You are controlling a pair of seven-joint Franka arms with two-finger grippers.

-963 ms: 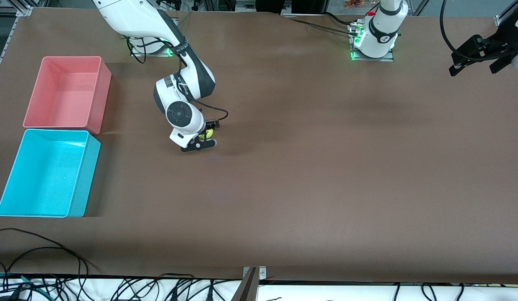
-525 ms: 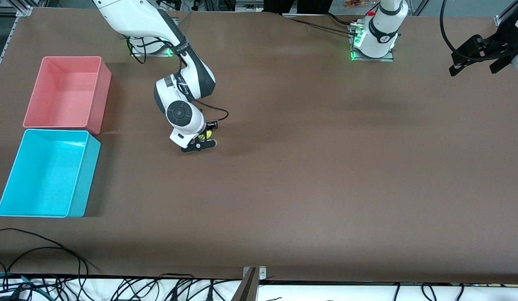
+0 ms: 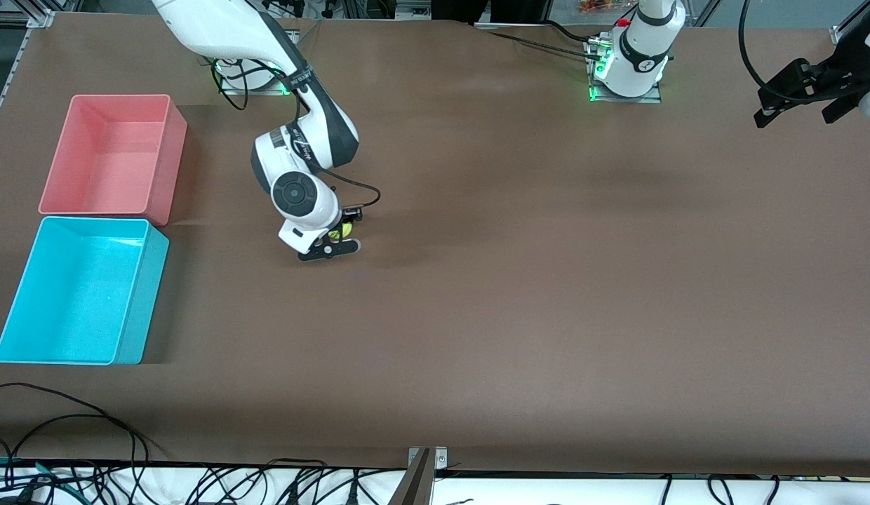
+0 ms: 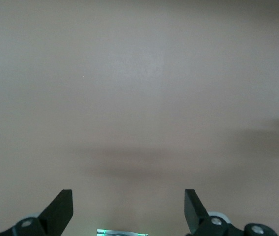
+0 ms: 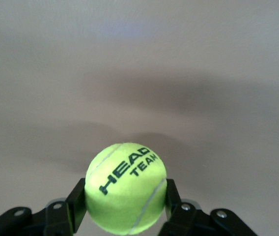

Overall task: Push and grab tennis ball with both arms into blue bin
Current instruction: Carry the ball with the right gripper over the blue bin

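Note:
My right gripper (image 3: 340, 231) is shut on the yellow-green tennis ball (image 3: 346, 229) and holds it just above the brown table, near the middle toward the right arm's end. In the right wrist view the ball (image 5: 125, 187), printed HEAD TEAM, sits squeezed between the two dark fingers (image 5: 75, 198). The blue bin (image 3: 81, 291) stands open at the right arm's end of the table, nearer the front camera than the pink bin. My left gripper (image 3: 793, 95) is open and empty, raised at the left arm's end of the table; in the left wrist view its fingertips (image 4: 61, 209) stand wide apart over bare table.
A pink bin (image 3: 112, 154) of the same size stands right beside the blue bin, farther from the front camera. Black cables (image 3: 56, 421) lie along the table's front edge. The arm bases (image 3: 628, 70) glow green at the back.
My right gripper has lifted slightly and moved a little toward the bins with the ball in it. The left arm has not moved.

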